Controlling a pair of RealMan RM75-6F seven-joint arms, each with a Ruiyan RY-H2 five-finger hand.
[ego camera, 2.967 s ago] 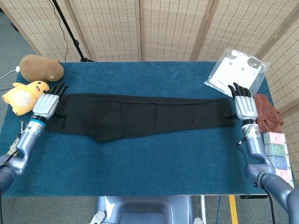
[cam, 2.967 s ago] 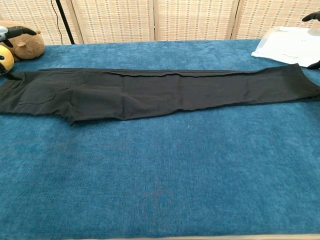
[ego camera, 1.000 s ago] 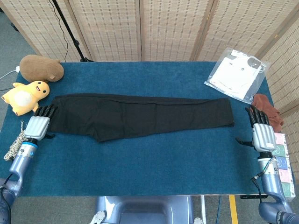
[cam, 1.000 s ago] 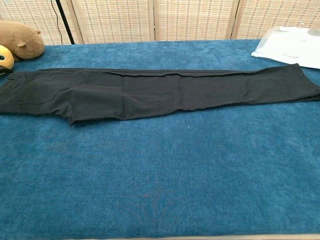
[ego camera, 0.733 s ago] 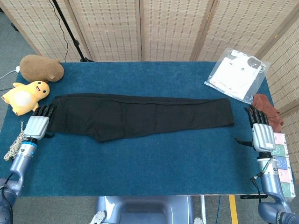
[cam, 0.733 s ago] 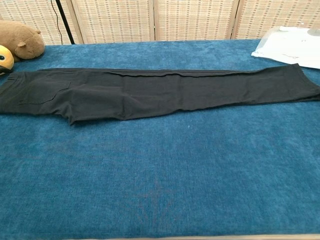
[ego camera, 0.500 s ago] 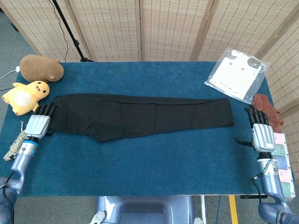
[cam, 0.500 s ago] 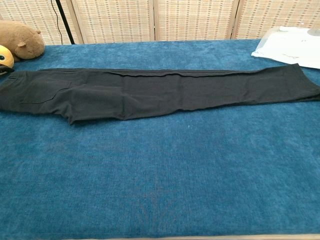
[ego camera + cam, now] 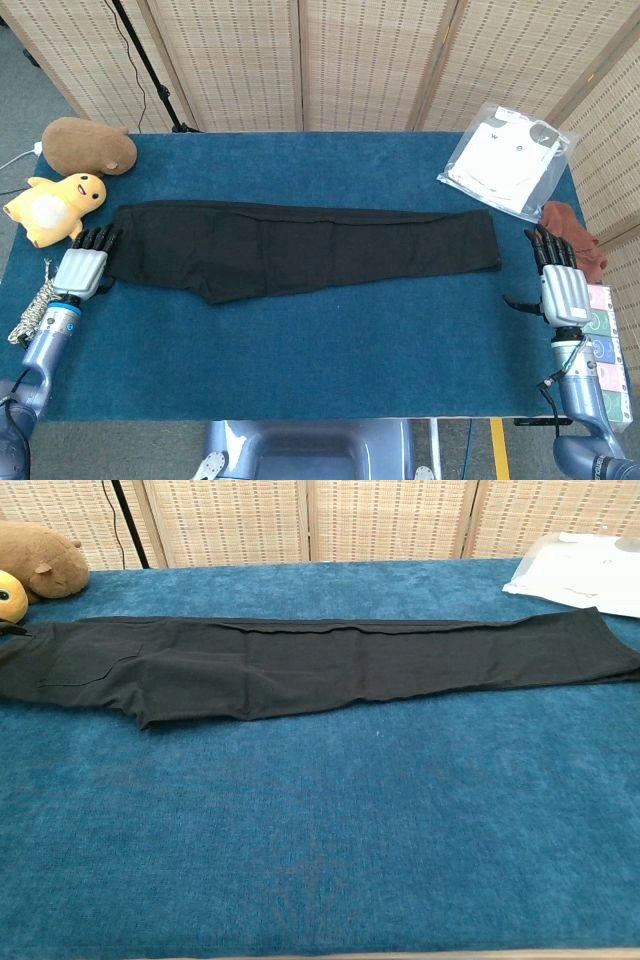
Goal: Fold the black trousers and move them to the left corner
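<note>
Black trousers [image 9: 300,250] lie flat between left hand [image 9: 80,268] and right hand [image 9: 562,285].

Bare blue table [image 9: 320,340] near front, plush toys [image 9: 55,205] crowding left corner

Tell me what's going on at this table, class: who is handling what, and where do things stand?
A two-armed robot is set to fold the black trousers, which lie stretched out flat and folded lengthwise across the blue table. The left hand sits at the waist end with fingers extended, touching or nearly touching the cloth. The right hand hovers open near the table's edge, apart from the leg cuffs. Neither holds anything. Two plush toys, a bagged shirt and a brown cloth sit around the edges.
</note>
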